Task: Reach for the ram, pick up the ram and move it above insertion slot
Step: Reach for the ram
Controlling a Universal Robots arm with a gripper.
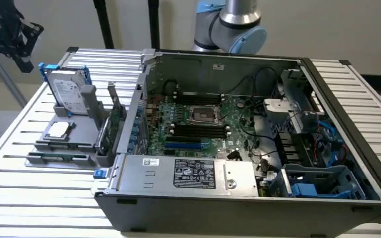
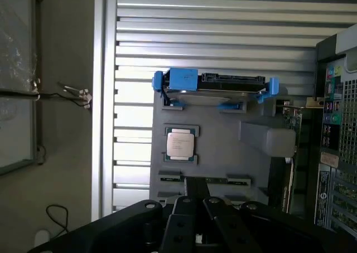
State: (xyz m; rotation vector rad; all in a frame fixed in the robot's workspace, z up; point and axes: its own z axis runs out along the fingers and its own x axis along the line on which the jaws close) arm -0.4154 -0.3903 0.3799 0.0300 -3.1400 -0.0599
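Note:
The ram [image 1: 59,156] is a thin green stick lying flat in the front groove of a grey parts holder [image 1: 63,119] on the slatted table, at the exterior view's left of the open computer case [image 1: 243,148]. My gripper [image 1: 8,35] hangs high above the parts holder, roughly over the ram. In the wrist view the ram [image 2: 170,178] shows as dark green ends either side of my gripper [image 2: 196,189], whose black fingers meet, shut on nothing. The black memory slots [image 1: 197,130] lie on the motherboard beside the processor socket.
The holder also carries a silver hard drive in a blue frame [image 1: 67,89], a loose processor chip [image 1: 58,130] and an upright green expansion card [image 1: 114,126]. The power supply [image 1: 184,173] and the drive cage [image 1: 316,181] fill the case's front. The arm's base [image 1: 233,25] stands behind the case.

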